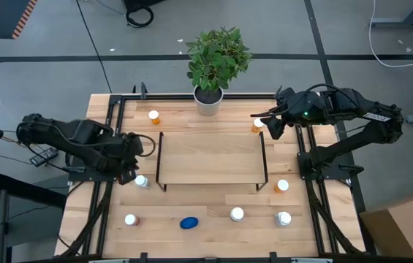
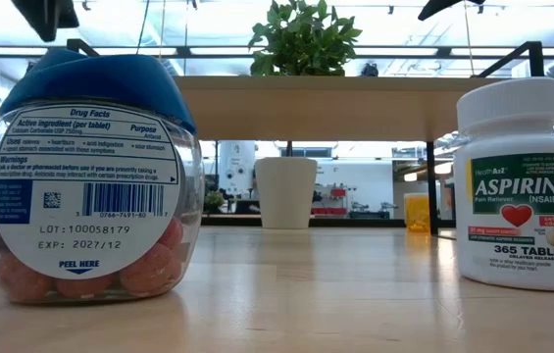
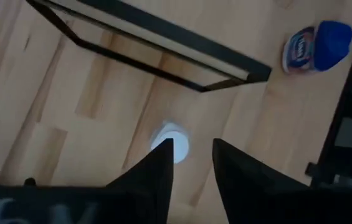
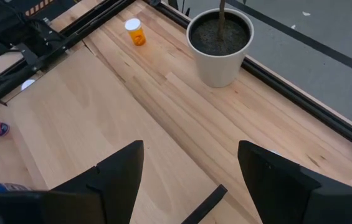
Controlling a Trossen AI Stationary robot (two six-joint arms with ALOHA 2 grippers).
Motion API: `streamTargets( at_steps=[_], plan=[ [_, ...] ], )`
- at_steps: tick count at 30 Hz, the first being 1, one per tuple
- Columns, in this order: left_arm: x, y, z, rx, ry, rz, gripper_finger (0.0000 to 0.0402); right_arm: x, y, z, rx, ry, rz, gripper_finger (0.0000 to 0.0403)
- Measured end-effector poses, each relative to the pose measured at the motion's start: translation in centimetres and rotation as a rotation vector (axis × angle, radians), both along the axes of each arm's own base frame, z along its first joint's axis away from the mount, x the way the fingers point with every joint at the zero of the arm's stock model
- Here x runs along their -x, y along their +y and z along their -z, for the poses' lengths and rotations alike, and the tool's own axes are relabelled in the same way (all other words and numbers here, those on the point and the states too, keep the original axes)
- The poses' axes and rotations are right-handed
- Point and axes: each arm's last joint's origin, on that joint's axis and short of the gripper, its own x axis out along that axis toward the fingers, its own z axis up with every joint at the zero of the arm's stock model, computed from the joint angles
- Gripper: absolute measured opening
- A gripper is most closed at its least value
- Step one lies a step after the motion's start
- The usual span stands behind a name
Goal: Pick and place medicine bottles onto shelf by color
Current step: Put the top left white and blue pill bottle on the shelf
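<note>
The shelf (image 1: 210,157) stands mid-table with nothing on its top. Medicine bottles stand scattered around it: orange ones (image 1: 153,117), (image 1: 258,126), (image 1: 282,185), white ones (image 1: 237,214), (image 1: 284,218), a dark reddish one (image 1: 130,219) and a blue oval one (image 1: 188,223). A white-capped bottle (image 3: 174,143) stands on the table by the shelf's near left corner. My left gripper (image 3: 191,146) hangs above it, open, with nothing between its fingers. My right gripper (image 4: 191,146) is open over the shelf's far right corner (image 1: 268,126), also with nothing between its fingers.
A potted plant (image 1: 210,98) in a white pot stands at the far edge behind the shelf. Black frame rails (image 1: 111,183) run along the table's left and right sides. In the low view the blue bottle (image 2: 90,186) and an aspirin bottle (image 2: 522,186) stand close to the camera.
</note>
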Motion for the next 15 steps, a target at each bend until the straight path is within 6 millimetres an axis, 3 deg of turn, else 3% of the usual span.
streamTargets(
  at_steps=[8, 15],
  plan=[
    [0.4, -1.4, 6.0, -0.034, 0.163, 0.041, 0.0237, 0.0, 0.0, 0.0, -0.005, -0.003, 0.004, 0.0269],
    [0.0, -3.1, 10.0, -0.021, 0.101, 0.148, 0.0335, 0.0, 0.0, 0.0, -0.010, -0.005, 0.007, 0.0269]
  ],
)
